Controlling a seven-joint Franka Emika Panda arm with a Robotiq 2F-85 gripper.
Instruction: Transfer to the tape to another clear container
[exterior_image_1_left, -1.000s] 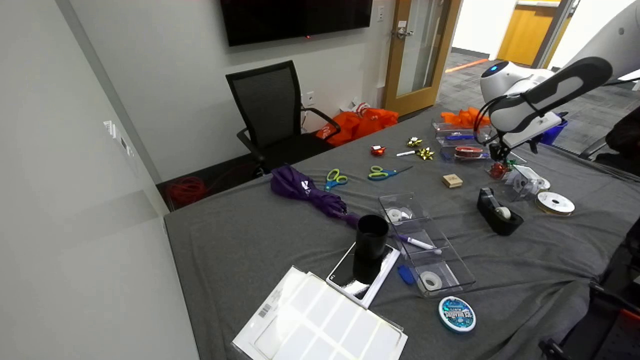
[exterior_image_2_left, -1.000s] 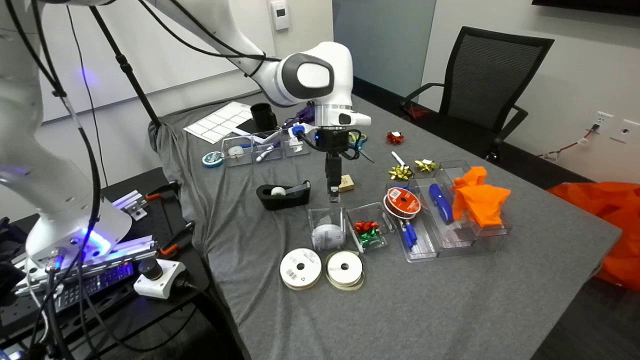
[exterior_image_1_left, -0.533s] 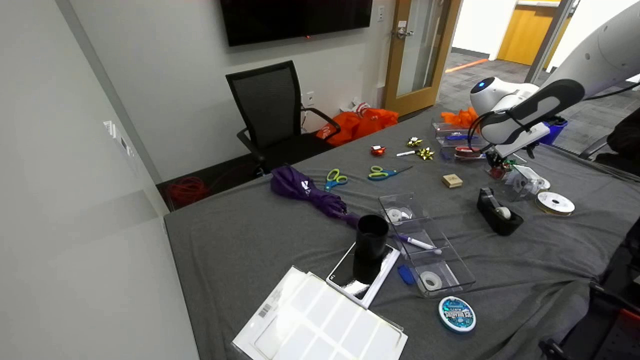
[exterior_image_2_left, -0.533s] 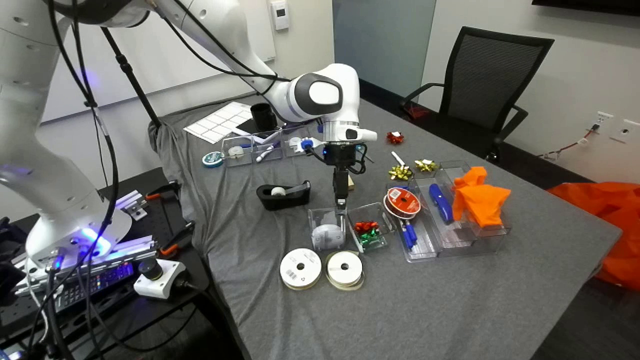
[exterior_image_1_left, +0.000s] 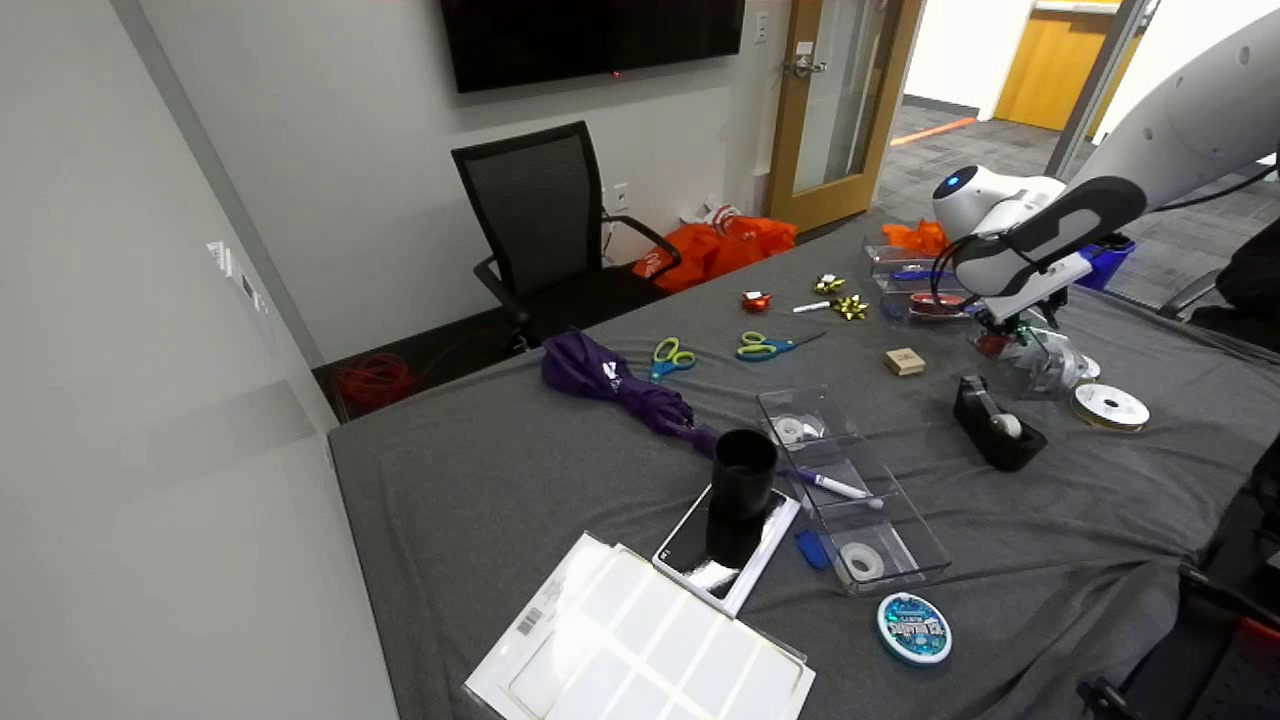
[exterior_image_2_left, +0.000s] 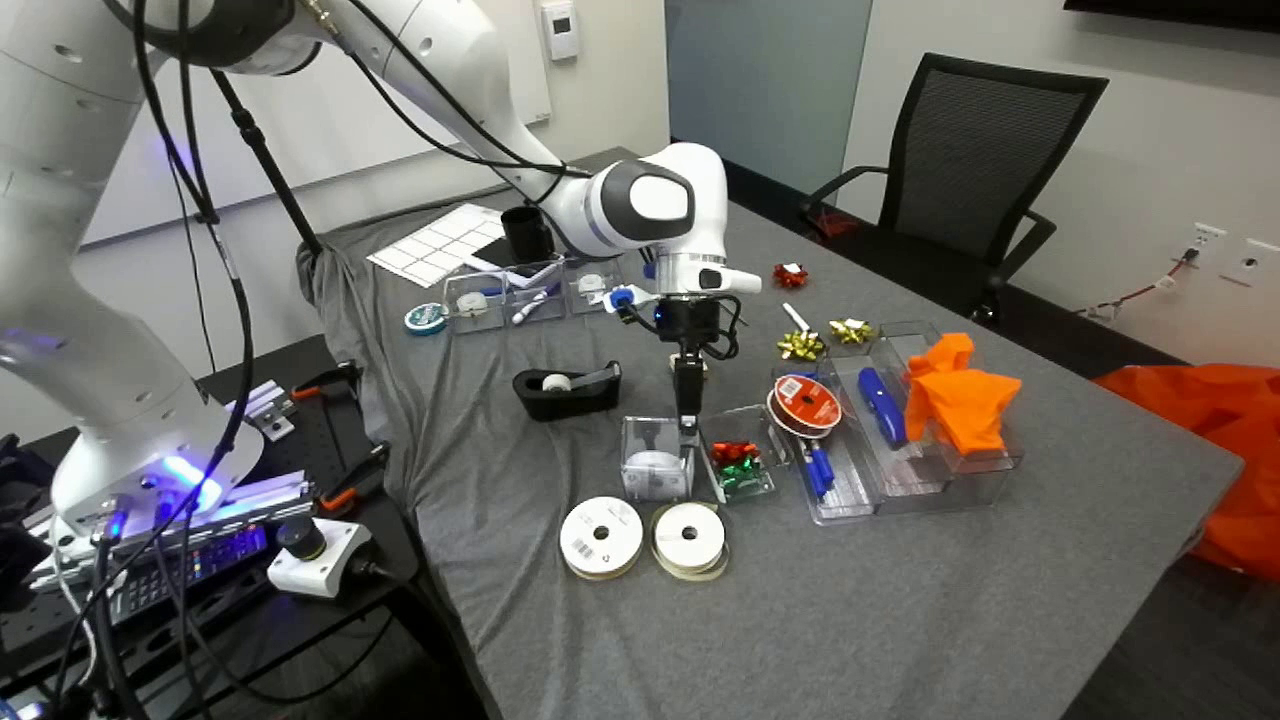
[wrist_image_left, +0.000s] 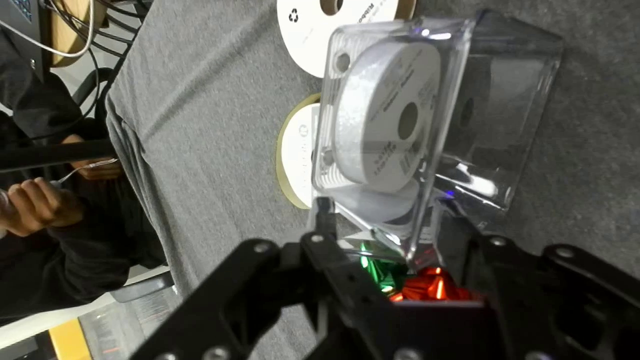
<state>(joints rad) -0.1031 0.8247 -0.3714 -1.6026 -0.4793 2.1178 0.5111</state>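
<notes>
Two small white ring-shaped tape rolls lie in the end compartments of a clear three-part tray (exterior_image_1_left: 902, 493): a near roll (exterior_image_1_left: 861, 563) and a far roll (exterior_image_1_left: 789, 431). Both also show in an exterior view, a roll (exterior_image_2_left: 472, 303) and a roll (exterior_image_2_left: 590, 284). A separate small clear box (wrist_image_left: 447, 115) holds a white ribbon spool (wrist_image_left: 385, 137), which also shows in an exterior view (exterior_image_2_left: 655, 475). My gripper (wrist_image_left: 390, 222) is at this box, fingers apart on either side of its near corner. It does not visibly grip anything; whether fingers touch the box cannot be told.
Red and green bows (exterior_image_2_left: 737, 462) sit in a clear box beside the gripper. Ribbon spools (exterior_image_2_left: 601, 537) (exterior_image_2_left: 690, 535) lie in front. A black tape dispenser (exterior_image_2_left: 565, 392) stands nearby. A larger clear organizer (exterior_image_2_left: 930, 490) holds an orange cloth (exterior_image_2_left: 962, 395) and a red spool (exterior_image_2_left: 808, 402).
My gripper has come down and towards the small clear box with the ribbon spool. That box looks slightly shifted. The tape rolls in the three-part tray have not moved.
</notes>
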